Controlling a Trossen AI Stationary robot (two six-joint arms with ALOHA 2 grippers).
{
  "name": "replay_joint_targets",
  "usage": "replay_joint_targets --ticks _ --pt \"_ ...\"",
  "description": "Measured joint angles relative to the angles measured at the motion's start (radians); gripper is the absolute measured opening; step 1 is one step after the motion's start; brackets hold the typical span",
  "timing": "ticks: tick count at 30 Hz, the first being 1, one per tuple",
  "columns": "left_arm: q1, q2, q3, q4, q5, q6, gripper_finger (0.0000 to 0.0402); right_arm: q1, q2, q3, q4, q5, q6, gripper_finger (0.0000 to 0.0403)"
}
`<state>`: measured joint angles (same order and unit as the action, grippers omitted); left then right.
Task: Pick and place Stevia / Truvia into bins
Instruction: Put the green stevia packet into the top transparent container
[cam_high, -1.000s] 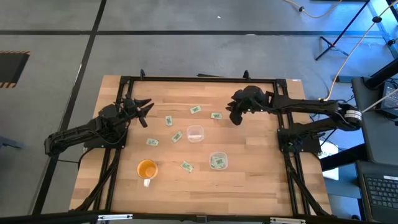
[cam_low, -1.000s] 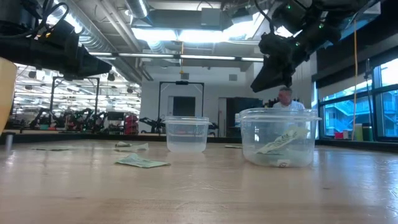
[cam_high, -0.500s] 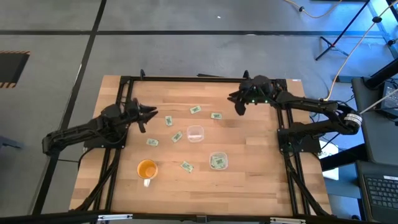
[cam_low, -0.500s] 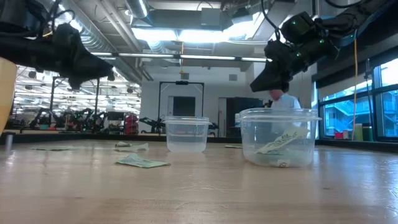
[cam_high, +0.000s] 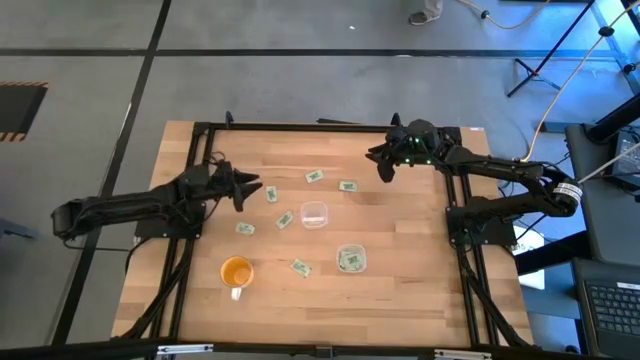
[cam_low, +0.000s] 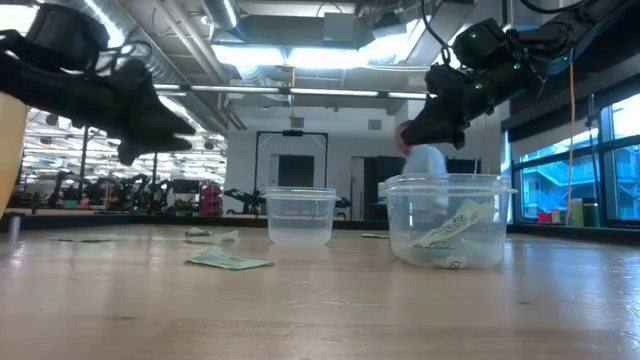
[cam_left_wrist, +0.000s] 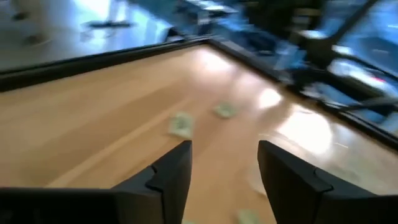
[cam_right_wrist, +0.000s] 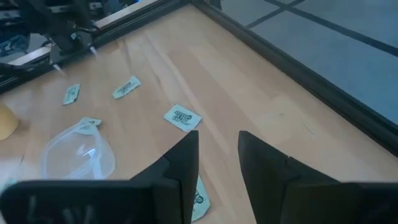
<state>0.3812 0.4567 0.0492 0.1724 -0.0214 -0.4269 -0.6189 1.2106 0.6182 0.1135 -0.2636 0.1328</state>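
Note:
Several pale green and white packets lie flat on the wooden table: two at the far middle (cam_high: 314, 176) (cam_high: 348, 186), three left of the cups (cam_high: 271, 194) (cam_high: 285, 219) (cam_high: 245, 229), one near the front (cam_high: 300, 267). One clear cup (cam_high: 314, 214) stands at the centre and looks empty. The second clear cup (cam_high: 351, 259) nearer the front holds packets (cam_low: 452, 226). My left gripper (cam_high: 245, 188) is open and empty above the table's left part, its fingers pointing toward the packets (cam_left_wrist: 181, 124). My right gripper (cam_high: 383, 171) is open and empty, high above the far-right packet (cam_right_wrist: 200, 198).
An orange cup with a handle (cam_high: 236, 272) stands at the front left. A black frame (cam_high: 320, 127) runs along the table's edges. In the low view a blurred person (cam_low: 424, 160) shows in the room behind the cups.
My left gripper has gone toward the table's right edge and somewhat down, nearer the packets left of the cups. My right gripper has drawn back toward the far edge, then kept still. Both stay open. A person has moved in the room behind the table.

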Motion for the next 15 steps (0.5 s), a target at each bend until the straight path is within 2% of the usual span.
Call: replay_joint_targets --ticks 2,7,15 --pt "0.014 0.058 0.023 -0.015 -0.012 -0.041 0.0181 0.000 0.000 0.000 0.001 0.000 0.019 0.0116" --pt "0.054 0.224 0.095 -0.041 0.068 -0.143 0.0170 0.000 0.000 0.000 0.012 0.008 0.021 0.0116" --pt "0.082 0.533 0.221 -0.041 0.104 -0.139 0.0161 0.000 0.000 0.000 0.029 0.011 0.044 0.0116"
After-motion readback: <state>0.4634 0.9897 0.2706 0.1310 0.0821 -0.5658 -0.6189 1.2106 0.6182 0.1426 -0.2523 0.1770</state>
